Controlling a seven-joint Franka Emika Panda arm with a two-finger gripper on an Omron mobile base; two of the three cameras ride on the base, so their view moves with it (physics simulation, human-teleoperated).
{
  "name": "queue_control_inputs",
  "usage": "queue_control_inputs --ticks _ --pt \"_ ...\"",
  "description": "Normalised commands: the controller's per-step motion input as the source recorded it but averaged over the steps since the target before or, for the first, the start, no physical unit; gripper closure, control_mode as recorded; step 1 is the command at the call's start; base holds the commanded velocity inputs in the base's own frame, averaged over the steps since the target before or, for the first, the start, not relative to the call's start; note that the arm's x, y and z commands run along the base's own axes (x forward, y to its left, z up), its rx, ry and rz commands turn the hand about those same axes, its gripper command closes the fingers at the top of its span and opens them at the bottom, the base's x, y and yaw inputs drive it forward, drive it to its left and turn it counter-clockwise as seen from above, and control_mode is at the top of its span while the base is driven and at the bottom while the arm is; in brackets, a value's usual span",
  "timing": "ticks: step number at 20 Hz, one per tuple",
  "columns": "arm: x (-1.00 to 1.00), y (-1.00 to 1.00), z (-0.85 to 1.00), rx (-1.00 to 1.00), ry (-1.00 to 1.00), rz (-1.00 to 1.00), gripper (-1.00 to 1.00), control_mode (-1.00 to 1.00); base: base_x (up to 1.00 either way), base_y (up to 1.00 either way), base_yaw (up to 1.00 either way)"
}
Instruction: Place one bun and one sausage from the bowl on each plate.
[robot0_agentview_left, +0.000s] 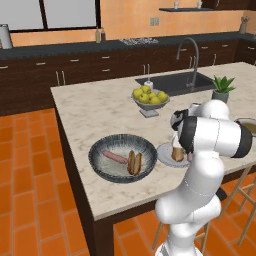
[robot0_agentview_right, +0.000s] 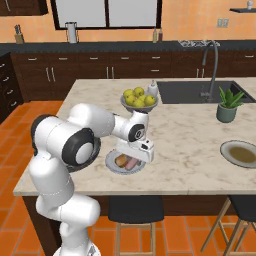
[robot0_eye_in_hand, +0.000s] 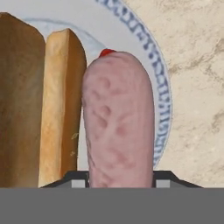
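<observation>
The two-finger gripper (robot0_agentview_right: 132, 161) was down over the nearer small round grey plate (robot0_agentview_right: 113, 167), which sat near the front edge of the pale marble island counter (robot0_agentview_right: 190, 145). Its jaws were clamped on a pink, pitted sausage (robot0_eye_in_hand: 118, 122), seen close up in the hand view between the two dark tips. Just beside the sausage on that plate lay a split golden-brown bun (robot0_eye_in_hand: 41, 105). In the left base view the plate (robot0_agentview_left: 165, 154) stood just beside the wide, shallow dark grey-blue ribbed bowl (robot0_agentview_left: 100, 150), which held a second pink sausage (robot0_agentview_left: 115, 157) and a second brown bun (robot0_agentview_left: 134, 162). The other small grey plate (robot0_agentview_right: 242, 153) was well apart, towards the counter's right edge. A footed bowl of yellow-green apples (robot0_agentview_left: 150, 97) stood nearer the middle, in front of the dark sink (robot0_agentview_left: 175, 81), and a small potted green plant (robot0_agentview_right: 228, 106) sat near the sink's front right corner.
</observation>
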Motion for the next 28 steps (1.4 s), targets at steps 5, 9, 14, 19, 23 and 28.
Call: queue_control_inputs --ticks 5,9,14,19,23,28 --pt "-0.01 0.03 0.01 0.03 0.0 0.0 -1.0 -1.0 0.0 0.0 0.0" --pt "-0.16 0.01 0.32 0.0 0.0 0.0 -1.0 -1.0 0.0 0.0 0.0" --pt "-0.6 0.13 0.88 0.0 -0.01 -0.02 -1.0 -1.0 0.0 0.0 0.0" --pt "-0.46 0.93 0.47 0.0 0.0 0.0 -1.0 -1.0 0.0 0.0 0.0" --pt "-0.42 1.0 0.17 0.0 0.01 0.0 -1.0 -1.0 0.0 0.0 0.0" --pt "-0.35 1.0 0.1 0.0 0.0 0.0 -1.0 -1.0 0.0 0.0 0.0"
